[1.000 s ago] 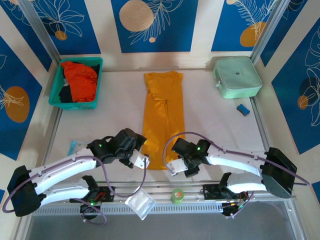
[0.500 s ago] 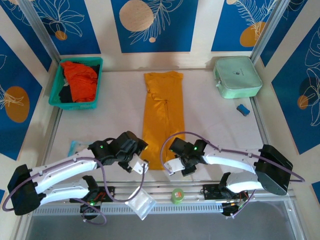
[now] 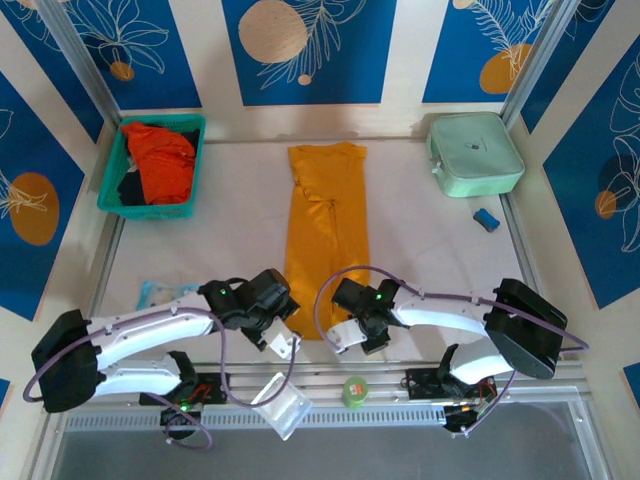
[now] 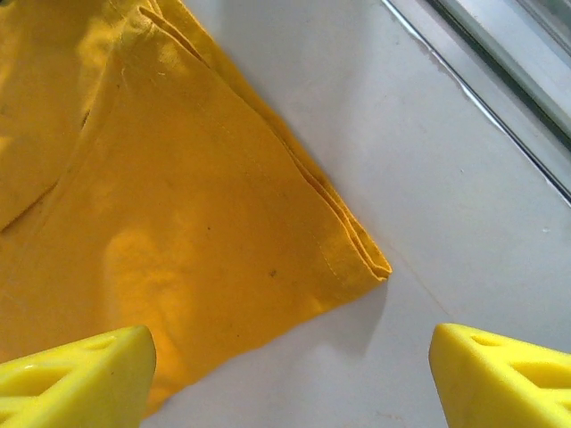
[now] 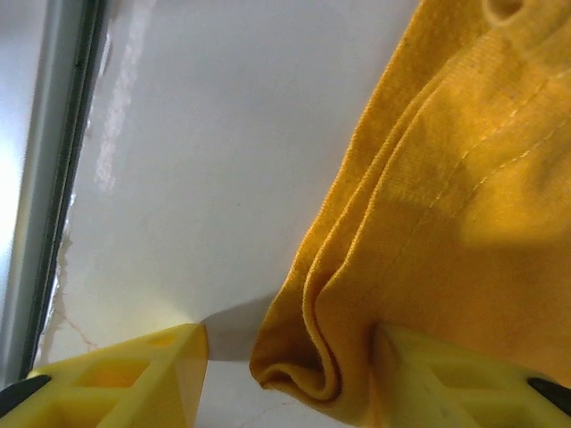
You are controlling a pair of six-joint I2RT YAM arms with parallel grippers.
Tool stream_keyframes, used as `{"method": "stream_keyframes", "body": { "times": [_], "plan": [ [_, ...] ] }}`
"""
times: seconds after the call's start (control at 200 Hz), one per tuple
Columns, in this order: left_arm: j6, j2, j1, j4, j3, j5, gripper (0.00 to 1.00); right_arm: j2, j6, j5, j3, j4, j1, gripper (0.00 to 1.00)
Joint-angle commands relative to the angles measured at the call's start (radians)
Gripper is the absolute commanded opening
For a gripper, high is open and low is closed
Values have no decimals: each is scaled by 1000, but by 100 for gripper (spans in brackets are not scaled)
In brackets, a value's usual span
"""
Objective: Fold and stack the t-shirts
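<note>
The mustard-yellow t-shirt (image 3: 326, 235) lies flat on the table as a long strip folded lengthwise, collar end far, hem near. My left gripper (image 3: 286, 343) stands open at the hem's near-left corner. In the left wrist view that corner (image 4: 361, 259) lies just ahead of the gripper (image 4: 290, 361), one finger over the cloth's edge. My right gripper (image 3: 345, 336) straddles the near-right corner. There the bunched hem (image 5: 308, 357) sits between the open jaws of the gripper (image 5: 287, 346), one finger against the cloth, the other apart. The red-orange t-shirt (image 3: 162, 160) is heaped in the basket.
The teal basket (image 3: 150, 208) stands at the back left and a mint-green box (image 3: 474, 152) at the back right, with a small blue object (image 3: 487, 220) in front of it. A green tape roll (image 3: 355, 390) and a clear plastic tub (image 3: 280, 406) sit on the near rail.
Both grippers have closed in on the yellow shirt's near hem corners, the left moving toward the near rail and the right hardly moving. Both sets of jaws have narrowed somewhat.
</note>
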Motion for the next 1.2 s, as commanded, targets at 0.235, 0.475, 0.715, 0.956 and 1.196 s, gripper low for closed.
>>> {"method": "stream_keyframes", "body": {
  "times": [0.235, 0.475, 0.715, 0.956, 1.196],
  "plan": [
    [5, 93, -23, -17, 3, 37, 73, 56, -2, 3, 15, 29, -29, 44],
    [-5, 144, -21, -8, -3, 31, 47, 45, 4, -2, 10, 27, -33, 41],
    [-24, 193, -21, -42, 30, 54, 52, 49, 12, -1, 8, 24, -35, 40],
    [-21, 206, -21, -73, 24, 60, 61, 53, 12, -2, 10, 29, -36, 40],
    [-15, 262, -21, 18, 19, 57, 57, 68, 18, -4, 17, 27, -36, 39]
  ]
}}
